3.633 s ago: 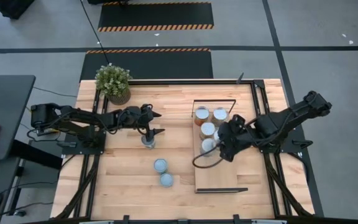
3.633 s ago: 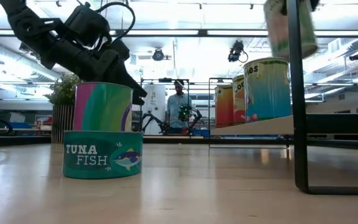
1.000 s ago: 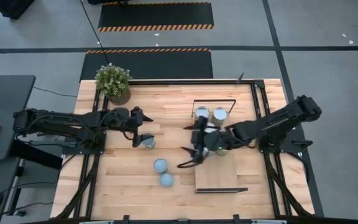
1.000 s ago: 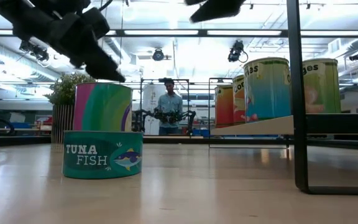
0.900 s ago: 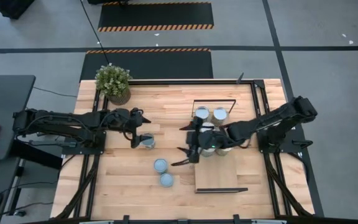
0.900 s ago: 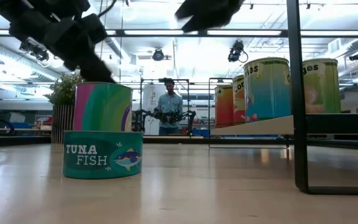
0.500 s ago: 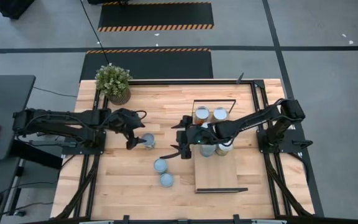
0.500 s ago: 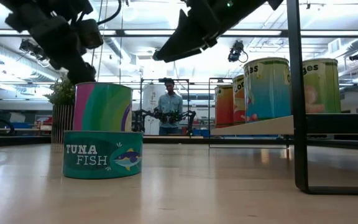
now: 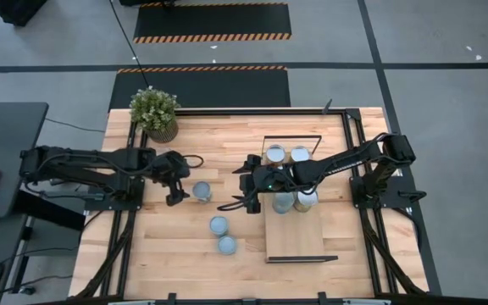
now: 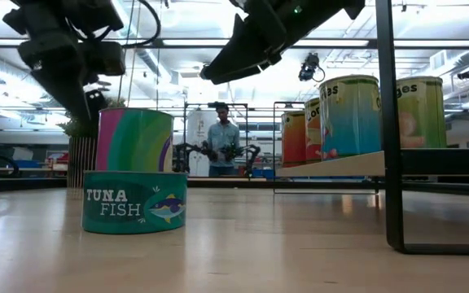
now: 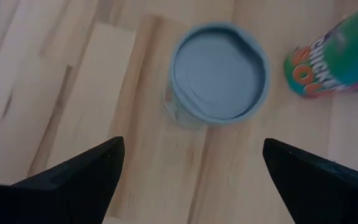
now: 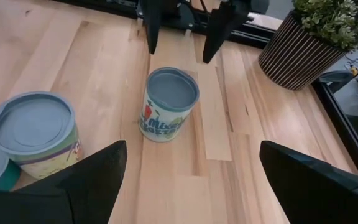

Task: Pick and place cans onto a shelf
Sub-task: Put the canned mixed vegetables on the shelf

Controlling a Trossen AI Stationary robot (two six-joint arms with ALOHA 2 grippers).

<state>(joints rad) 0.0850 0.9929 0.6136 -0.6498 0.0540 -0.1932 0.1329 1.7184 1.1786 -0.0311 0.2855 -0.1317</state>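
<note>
high view — straight down, far, whole table [image 9: 168,254] plus floor in frame; low view sits at tabletop level, close behind tuna can [image 10: 134,202], facing room; left wrist cam looks steeply down, very near upright can [image 11: 219,73]; right wrist cam angled lower, further back — same can [image 12: 171,104] shared, also seen from above [image 9: 202,191]; plant [image 12: 319,38] shows there too

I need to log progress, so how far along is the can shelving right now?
Done: at least five cans stand on the shelf. In hand: nothing; the right gripper and left gripper, fingers open, flank one table can. Left: that can and two others on the table.
</note>
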